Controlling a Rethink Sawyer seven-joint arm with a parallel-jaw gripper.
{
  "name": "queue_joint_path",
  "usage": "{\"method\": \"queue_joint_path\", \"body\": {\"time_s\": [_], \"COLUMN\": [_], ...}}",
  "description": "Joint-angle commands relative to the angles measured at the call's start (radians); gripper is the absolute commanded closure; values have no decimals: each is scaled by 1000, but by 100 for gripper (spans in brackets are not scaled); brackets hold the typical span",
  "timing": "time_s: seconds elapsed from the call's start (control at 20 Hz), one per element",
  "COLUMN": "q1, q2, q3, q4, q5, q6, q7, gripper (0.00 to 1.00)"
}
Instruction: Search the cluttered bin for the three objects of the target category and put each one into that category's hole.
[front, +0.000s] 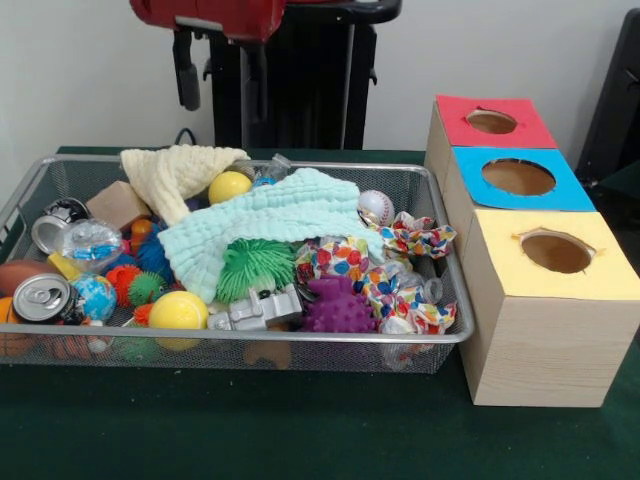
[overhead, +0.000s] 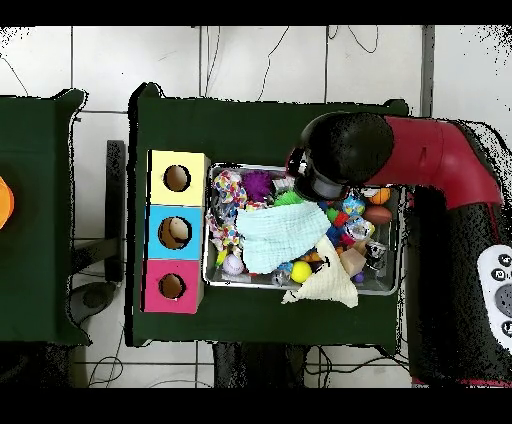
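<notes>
Hanging above the bin (front: 420, 180) with fingers (front: 187, 75) apart and holding nothing, the arm clears cloths (front: 280, 215) that likely conceal plush toys bound for the red hole (front: 491, 121).

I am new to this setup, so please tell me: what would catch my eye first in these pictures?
First, the wire-mesh bin heaped with bright toys, a mint green cloth spread over its middle and a purple spiky ball near the front. Beside it stand three wooden boxes with round holes, topped red, blue and yellow. The red arm hangs over the bin.
</notes>
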Motion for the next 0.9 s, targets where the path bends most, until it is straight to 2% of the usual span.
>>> {"method": "queue_joint_path", "body": {"time_s": [0.05,0.9], "q1": [7,51], "q2": [46,214], "q3": [72,56], "q4": [9,-86], "q5": [-11,-85], "q6": [16,-129], "q7": [-234,-199], "gripper": [0,0]}}
